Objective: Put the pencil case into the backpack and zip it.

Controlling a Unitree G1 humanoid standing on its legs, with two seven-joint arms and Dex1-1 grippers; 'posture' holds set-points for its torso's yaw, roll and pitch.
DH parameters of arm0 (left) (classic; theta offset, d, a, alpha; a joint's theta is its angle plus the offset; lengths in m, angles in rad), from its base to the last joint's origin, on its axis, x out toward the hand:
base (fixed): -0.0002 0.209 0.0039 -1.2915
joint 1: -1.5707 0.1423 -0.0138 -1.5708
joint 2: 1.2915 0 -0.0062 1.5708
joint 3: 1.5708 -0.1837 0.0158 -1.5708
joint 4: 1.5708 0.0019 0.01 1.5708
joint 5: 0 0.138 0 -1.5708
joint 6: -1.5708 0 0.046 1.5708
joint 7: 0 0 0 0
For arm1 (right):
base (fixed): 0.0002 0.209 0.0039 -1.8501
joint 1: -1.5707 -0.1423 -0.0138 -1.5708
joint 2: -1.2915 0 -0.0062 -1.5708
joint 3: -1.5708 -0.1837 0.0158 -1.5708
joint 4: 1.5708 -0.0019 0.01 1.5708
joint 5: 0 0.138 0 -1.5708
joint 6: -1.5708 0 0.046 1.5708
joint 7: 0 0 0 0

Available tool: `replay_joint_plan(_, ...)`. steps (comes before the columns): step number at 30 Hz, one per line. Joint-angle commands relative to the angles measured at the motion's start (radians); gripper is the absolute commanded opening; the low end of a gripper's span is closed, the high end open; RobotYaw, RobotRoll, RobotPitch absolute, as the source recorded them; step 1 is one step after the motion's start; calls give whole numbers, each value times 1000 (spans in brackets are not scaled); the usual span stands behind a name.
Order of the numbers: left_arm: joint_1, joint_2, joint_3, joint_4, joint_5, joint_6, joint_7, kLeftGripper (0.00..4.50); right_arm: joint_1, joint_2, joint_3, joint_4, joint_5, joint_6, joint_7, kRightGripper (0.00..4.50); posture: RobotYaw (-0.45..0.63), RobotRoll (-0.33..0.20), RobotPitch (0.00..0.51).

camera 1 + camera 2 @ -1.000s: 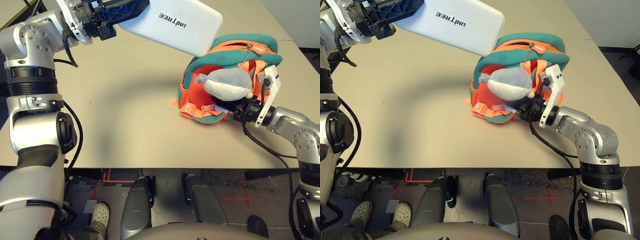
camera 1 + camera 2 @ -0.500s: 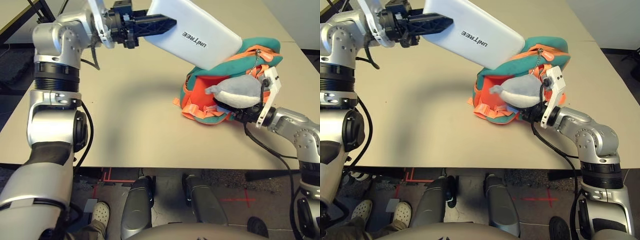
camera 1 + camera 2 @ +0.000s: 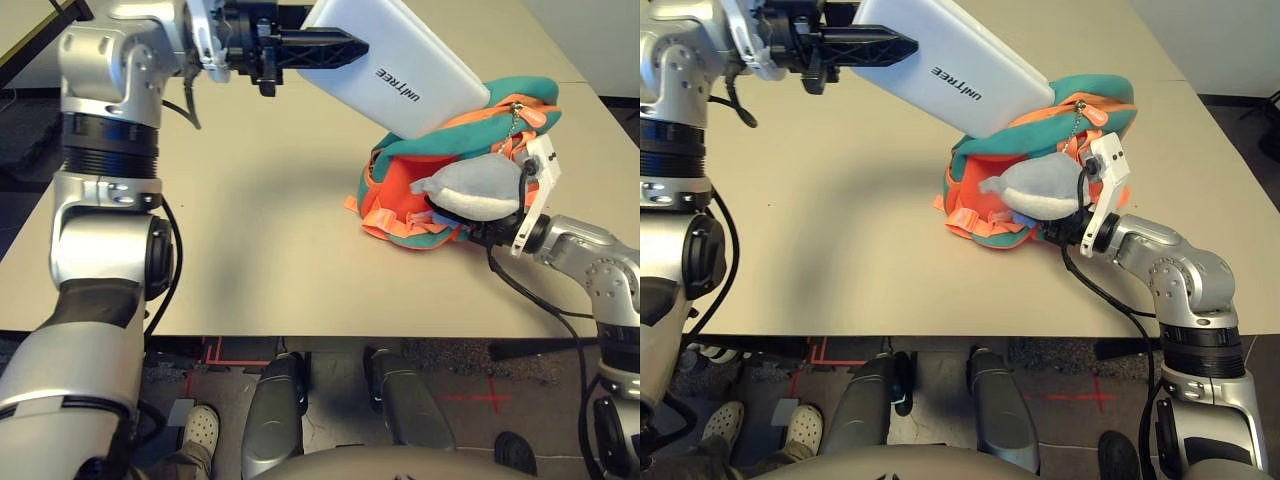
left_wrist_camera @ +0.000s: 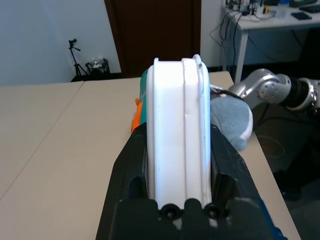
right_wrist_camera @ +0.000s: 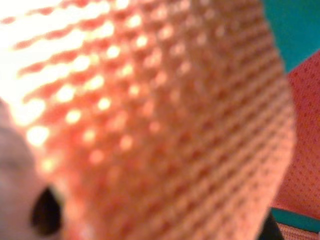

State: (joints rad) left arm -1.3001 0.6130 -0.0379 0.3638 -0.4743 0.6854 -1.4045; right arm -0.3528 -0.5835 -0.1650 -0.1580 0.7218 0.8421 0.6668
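The left arm extends forward from the robot's left, its claw (image 4: 177, 165) clamped on both faces of the white pencil case (image 3: 398, 70), held above the counter (image 3: 270, 230) with its far end at the backpack (image 3: 440, 140). The right arm reaches inward, low; its claw (image 3: 485, 225) sits at the backpack beside the plush (image 3: 475, 187), gripping the backpack's fabric.
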Motion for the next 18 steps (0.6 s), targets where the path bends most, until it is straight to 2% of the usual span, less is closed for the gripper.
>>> replay_joint_plan(1,38,45,0,-57,-21,30,-37,1345,17,0,30,26,-27,16,-1,323,-148,0,177)
replay_joint_plan(9,72,95,13,-107,-40,54,-28,1336,6,1,41,47,-34,8,9,323,-131,0,179)
replay_joint_plan(18,81,100,31,-107,-58,57,-24,1334,2,-4,51,64,-42,-1,22,323,-128,0,178)
